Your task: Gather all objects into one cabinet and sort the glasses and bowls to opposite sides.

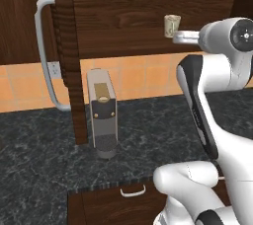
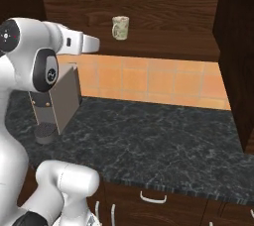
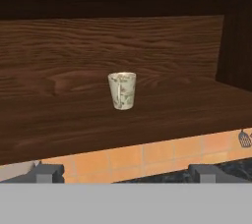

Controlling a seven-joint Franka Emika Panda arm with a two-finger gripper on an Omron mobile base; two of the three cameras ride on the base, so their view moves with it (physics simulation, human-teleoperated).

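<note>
One of the glasses, a pale tapered cup (image 3: 122, 90) with a handle and a faint green pattern, stands upright on a dark brown wooden shelf (image 3: 64, 120) above the tiled wall. The same cup (image 1: 172, 24) (image 2: 120, 28) shows from both base cameras. My gripper (image 3: 129, 174) faces it from a short distance, level with the shelf. Its jaws are open wide and hold nothing. From the sides, the gripper (image 1: 176, 36) (image 2: 97, 45) stops short of the cup without touching it. The bowls are out of view.
A grey countertop appliance (image 1: 102, 113) (image 2: 57, 98) stands on the black marble counter (image 2: 158, 141) below the shelf. A brown door (image 1: 64, 46) with a white handle (image 1: 43, 51) stands open at the left. A dark cabinet wall (image 2: 238, 61) closes off the right.
</note>
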